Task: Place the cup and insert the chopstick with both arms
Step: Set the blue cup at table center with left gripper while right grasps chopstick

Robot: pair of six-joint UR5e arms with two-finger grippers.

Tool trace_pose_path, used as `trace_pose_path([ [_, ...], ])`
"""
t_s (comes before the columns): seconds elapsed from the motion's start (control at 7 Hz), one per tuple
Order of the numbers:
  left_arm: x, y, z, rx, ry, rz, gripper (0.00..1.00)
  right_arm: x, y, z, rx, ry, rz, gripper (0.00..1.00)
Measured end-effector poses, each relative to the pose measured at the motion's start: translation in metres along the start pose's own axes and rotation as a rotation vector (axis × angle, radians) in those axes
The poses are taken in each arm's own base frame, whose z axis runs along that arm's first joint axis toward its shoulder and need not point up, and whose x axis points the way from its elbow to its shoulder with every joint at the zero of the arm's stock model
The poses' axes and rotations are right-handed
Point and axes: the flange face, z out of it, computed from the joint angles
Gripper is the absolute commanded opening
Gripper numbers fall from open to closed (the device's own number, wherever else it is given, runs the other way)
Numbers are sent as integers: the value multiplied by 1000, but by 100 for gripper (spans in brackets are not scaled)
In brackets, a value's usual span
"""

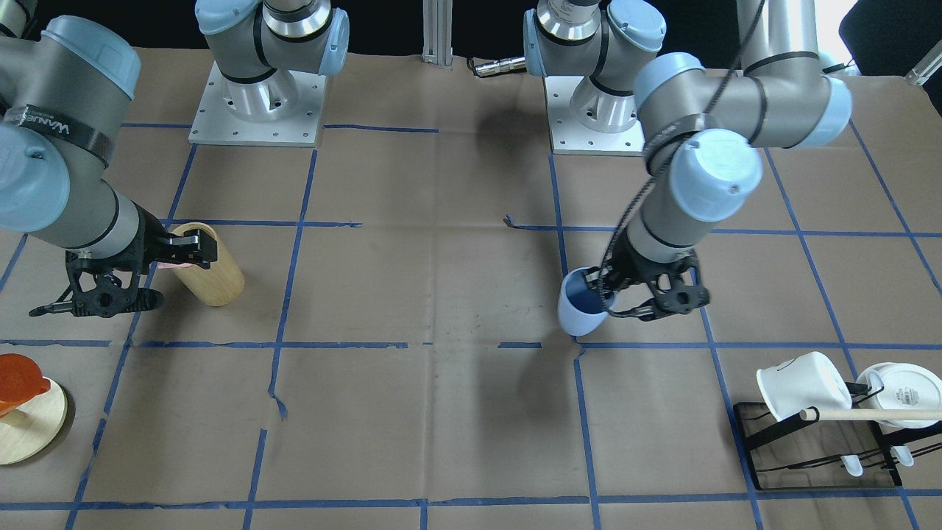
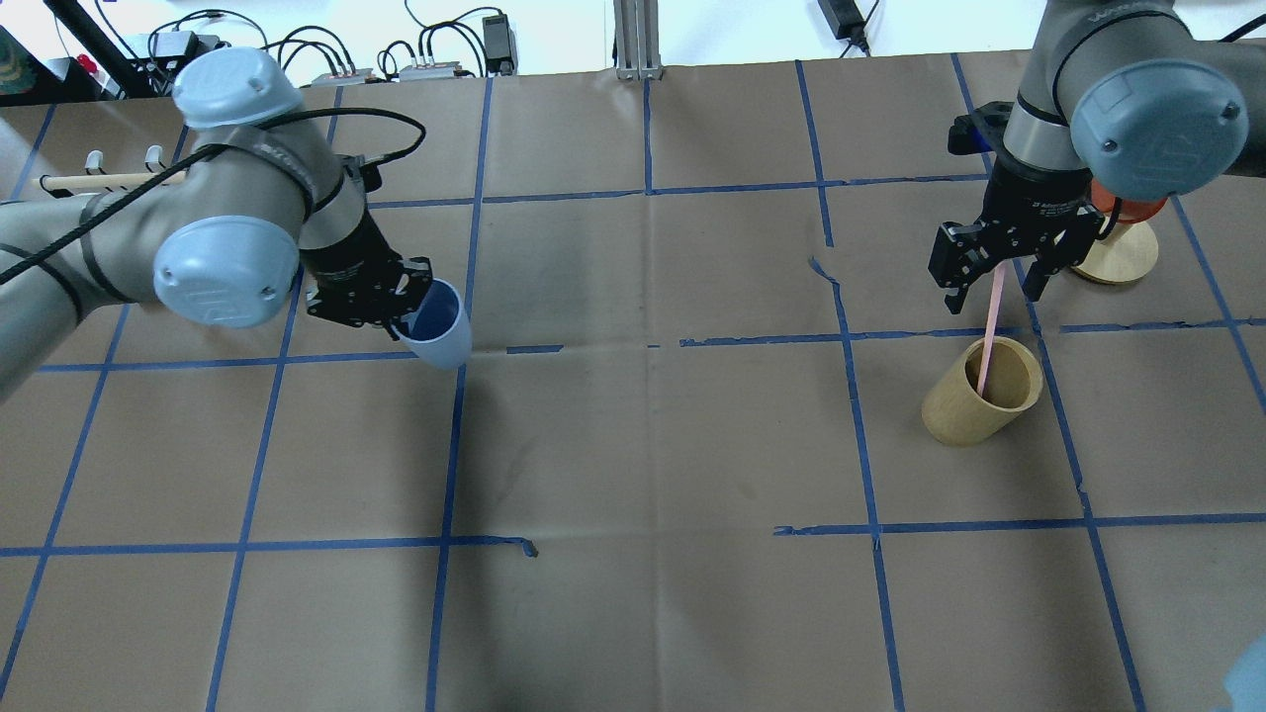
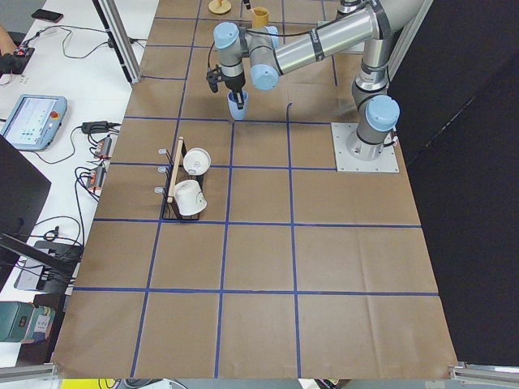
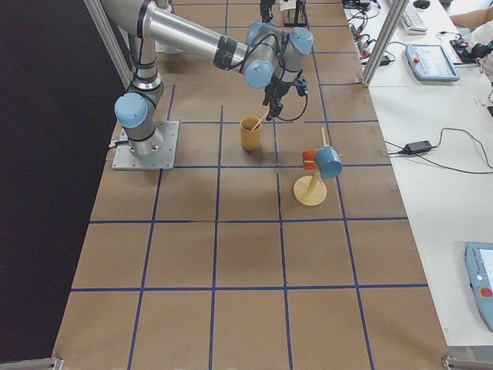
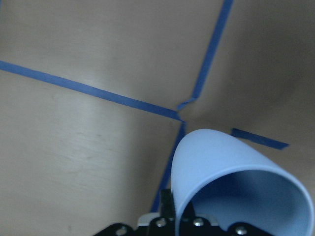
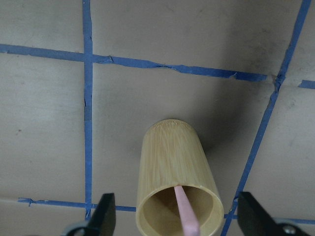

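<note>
My left gripper [image 2: 401,316] is shut on the rim of the pale-blue cup [image 2: 437,334] and holds it tilted, a little above the table. The cup also shows in the front view [image 1: 581,309] and the left wrist view [image 5: 231,182]. One pink chopstick [image 2: 989,331] leans in the tan wooden cylinder [image 2: 974,405]. My right gripper [image 2: 994,282] is open, with its fingers on either side of the stick's upper end and not touching it. In the right wrist view the stick [image 6: 186,216] drops into the cylinder [image 6: 174,172] between the spread fingers [image 6: 106,221].
A black mug rack [image 1: 817,449] with white mugs [image 1: 802,383] and a pale wooden rod [image 1: 868,414] stands near the left arm's side. A round wooden stand [image 2: 1123,252] with an orange cup [image 1: 18,375] stands just in front of my right gripper. Blue tape lines grid the brown table.
</note>
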Motion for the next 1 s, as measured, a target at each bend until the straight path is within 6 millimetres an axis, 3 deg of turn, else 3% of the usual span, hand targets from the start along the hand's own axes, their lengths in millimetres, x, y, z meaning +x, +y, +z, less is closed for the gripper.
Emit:
trace_pose_path([
  [0.29,93,26,13,5,52,8,0,0,0,0,-1,1,0,46],
  [0.57,164,43,31,10,60,67,0,0,1,2,-7,1,-1,32],
  [0.71,181,49,36,14,57,86,1,-1,2,1,-9,1,-1,26],
  [1.0,190,53,42,11,49,97,5,-1,3,1,-13,0,-1,14],
])
